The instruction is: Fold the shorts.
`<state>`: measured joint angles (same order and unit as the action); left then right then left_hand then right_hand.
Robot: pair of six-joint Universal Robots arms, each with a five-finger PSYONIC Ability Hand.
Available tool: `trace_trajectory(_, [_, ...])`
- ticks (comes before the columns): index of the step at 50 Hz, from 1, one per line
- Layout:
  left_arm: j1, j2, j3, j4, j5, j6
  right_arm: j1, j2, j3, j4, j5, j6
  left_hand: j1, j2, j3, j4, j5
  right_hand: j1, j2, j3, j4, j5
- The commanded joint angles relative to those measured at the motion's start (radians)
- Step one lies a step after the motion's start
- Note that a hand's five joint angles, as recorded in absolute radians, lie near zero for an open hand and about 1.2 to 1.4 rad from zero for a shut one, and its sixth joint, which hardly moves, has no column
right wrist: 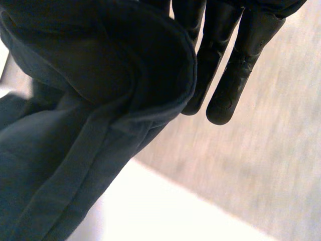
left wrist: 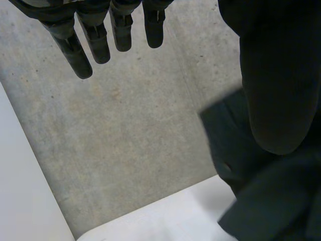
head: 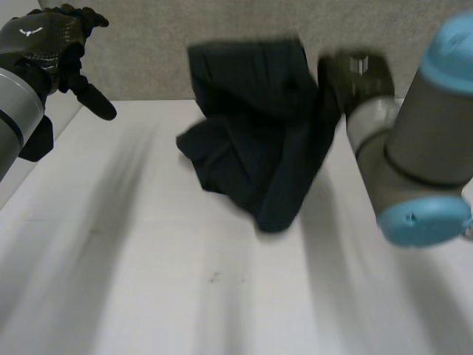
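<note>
Lower the shorts [head: 251, 163], hanging from the right hand [head: 358, 74] (grip not discernible), flat onto the desk [head: 148, 281], then spread them with the open, empty left hand [head: 44, 44].

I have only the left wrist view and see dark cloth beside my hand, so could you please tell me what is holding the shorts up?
Observer: The right hand. The shorts hang from it over the table.
Operator: Thank you. Are they spread out?
Observer: No, they hang bunched, with one end drooping lowest toward the table's middle.
Operator: And where is my left hand relative to them?
Observer: The left hand is raised by the table's left side, open and well apart from the shorts.
</note>
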<state>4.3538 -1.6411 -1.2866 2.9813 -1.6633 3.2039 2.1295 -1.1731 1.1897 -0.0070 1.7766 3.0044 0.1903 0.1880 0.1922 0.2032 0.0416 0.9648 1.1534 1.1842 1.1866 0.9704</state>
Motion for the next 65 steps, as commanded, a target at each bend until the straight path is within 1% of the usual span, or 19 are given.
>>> trace_trajectory(1, [-0.01, -0.025, -0.016, -0.001, 0.0, 0.004, -0.083, 0.032, 0.249, 0.212, -0.141, 0.142, -0.012, -0.01, -0.014, -0.025, -0.038, 0.191, 0.003, -0.028, -0.031, 0.011])
trace_trajectory(5, [-0.013, -0.049, -0.031, -0.001, 0.003, 0.008, -0.1, 0.021, 0.292, 0.324, -0.277, 0.137, -0.009, -0.007, -0.011, -0.022, -0.035, -0.79, -0.979, -1.01, -1.012, -0.97])
trace_trajectory(8, [-0.019, -0.069, -0.034, -0.001, 0.007, 0.008, -0.137, -0.008, 0.291, 0.338, -0.31, 0.131, -0.009, -0.007, -0.011, -0.022, -0.035, -0.79, -0.979, -1.01, -1.012, -0.97])
trace_trajectory(12, [-0.057, -0.108, -0.043, -0.001, 0.0, 0.008, -0.241, -0.167, 0.289, 0.286, -0.328, 0.093, -0.009, -0.007, -0.011, -0.022, -0.035, -0.79, -0.979, -1.01, -1.012, -0.97])
trace_trajectory(16, [-0.111, -0.157, -0.054, 0.004, 0.0, 0.008, -0.315, -0.266, 0.297, 0.223, -0.332, -0.069, -0.009, -0.007, -0.011, -0.022, -0.035, -0.79, -0.979, -1.01, -1.012, -0.97])
trace_trajectory(23, [-0.146, -0.266, -0.039, 0.044, 0.0, 0.008, -0.312, -0.296, 0.384, 0.174, -0.423, -0.566, -0.003, -0.001, -0.005, -0.016, -0.029, -0.79, -0.979, -1.01, -1.012, -0.97])
trace_trajectory(24, [-0.146, -0.275, -0.039, 0.05, -0.001, 0.008, -0.29, -0.292, 0.399, 0.161, -0.469, -0.649, 0.0, 0.002, -0.002, -0.013, -0.026, -0.79, -0.979, -1.01, -1.012, -0.97])
trace_trajectory(26, [-0.146, -0.293, -0.034, 0.062, -0.004, 0.008, -0.255, -0.286, 0.407, 0.138, -0.517, -0.702, 0.006, 0.008, 0.004, -0.007, -0.02, -0.79, -0.979, -1.01, -1.012, -0.97])
trace_trajectory(32, [-0.154, -0.299, -0.042, 0.068, -0.016, 0.005, -0.114, -0.154, 0.372, 0.004, -0.652, -0.726, 0.011, 0.014, 0.01, -0.001, -0.014, -0.789, -0.978, -1.008, -1.011, -0.969])
trace_trajectory(35, [-0.154, -0.292, -0.049, 0.071, -0.033, 0.002, -0.091, -0.109, 0.352, -0.039, -0.675, -0.743, 0.009, 0.011, 0.007, -0.004, -0.017, -0.789, -0.977, -1.008, -1.011, -0.969])
trace_trajectory(39, [-0.152, -0.29, -0.071, 0.071, -0.061, 0.002, -0.074, -0.034, 0.301, -0.076, -0.703, -0.846, 0.009, 0.011, 0.007, -0.004, -0.017, -0.789, -0.977, -1.008, -1.011, -0.969])
trace_trajectory(47, [-0.142, -0.24, -0.161, 0.074, -0.064, 0.002, -0.069, 0.11, 0.232, -0.056, -0.747, -1.304, 0.006, 0.008, 0.004, -0.007, -0.02, -0.786, -0.974, -1.005, -1.008, -0.966])
trace_trajectory(50, [-0.137, -0.221, -0.194, 0.077, -0.061, 0.002, -0.071, 0.128, 0.203, -0.036, -0.752, -1.335, 0.003, 0.005, 0.001, -0.01, -0.023, -0.78, -0.969, -0.999, -1.002, -0.96])
trace_trajectory(54, [-0.132, -0.206, -0.227, 0.099, -0.061, 0.004, -0.072, 0.167, 0.162, -0.005, -0.778, -1.311, 0.003, 0.005, 0.001, -0.01, -0.023, -0.724, -0.913, -0.944, -0.946, -0.905])
trace_trajectory(56, [-0.129, -0.206, -0.24, 0.114, -0.061, 0.004, -0.074, 0.188, 0.143, -0.004, -0.786, -1.308, 0.003, 0.005, 0.001, -0.01, -0.023, -0.613, -0.802, -0.833, -0.835, -0.793])
trace_trajectory(58, [-0.125, -0.206, -0.244, 0.12, -0.059, 0.004, -0.074, 0.202, 0.13, -0.01, -0.789, -1.306, 0.003, 0.005, 0.001, -0.01, -0.023, -0.408, -0.597, -0.628, -0.63, -0.588])
trace_trajectory(59, [-0.12, -0.206, -0.246, 0.125, -0.059, 0.004, -0.075, 0.228, 0.11, -0.013, -0.787, -1.306, 0.003, 0.005, 0.001, -0.01, -0.023, -0.087, -0.276, -0.307, -0.309, -0.268])
trace_trajectory(61, [-0.117, -0.207, -0.247, 0.127, -0.058, 0.004, -0.075, 0.254, 0.082, -0.01, -0.786, -1.306, 0.003, 0.005, 0.001, -0.01, -0.023, 0.366, 0.177, 0.146, 0.144, 0.185])
trace_trajectory(65, [-0.112, -0.209, -0.246, 0.128, -0.058, 0.004, -0.065, 0.263, 0.022, -0.008, -0.763, -1.289, 0.003, 0.005, 0.001, -0.01, -0.023, 0.431, 0.243, 0.212, 0.21, 0.251])
